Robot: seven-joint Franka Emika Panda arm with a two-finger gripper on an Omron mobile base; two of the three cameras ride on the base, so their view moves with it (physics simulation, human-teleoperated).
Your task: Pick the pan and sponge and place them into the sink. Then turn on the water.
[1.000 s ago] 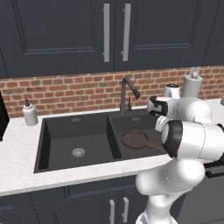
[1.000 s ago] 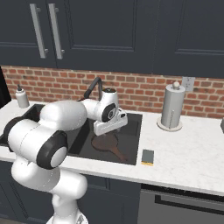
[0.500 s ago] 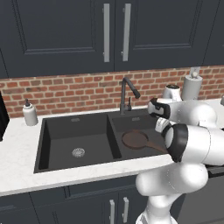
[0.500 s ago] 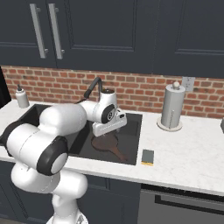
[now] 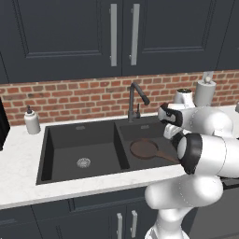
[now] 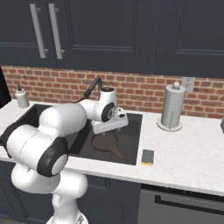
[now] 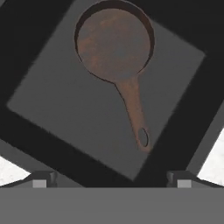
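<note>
The reddish-brown pan (image 5: 144, 148) (image 6: 104, 141) (image 7: 113, 41) lies flat on the floor of the right basin of the black sink (image 5: 46, 140) (image 6: 133, 120) (image 7: 65, 109), with its long handle pointing toward the front right corner. My gripper (image 5: 172, 133) (image 6: 110, 127) (image 7: 111, 179) hangs open above that basin, over the handle side of the pan, holding nothing. The yellow sponge (image 6: 148, 156) sits on the white counter just right of the sink's front corner. The dark gooseneck faucet (image 5: 135, 95) (image 6: 92, 87) stands behind the sink, and I see no water stream.
A white soap dispenser (image 5: 31, 122) (image 6: 22, 97) stands on the counter left of the sink. A paper towel holder (image 5: 205, 91) (image 6: 170, 107) stands at the back right against the brick wall. Dark cabinets hang above.
The hand has barely shifted above the right basin while the arm's elbow has swung a little. The pan lies where it was and the jaws stay open.
</note>
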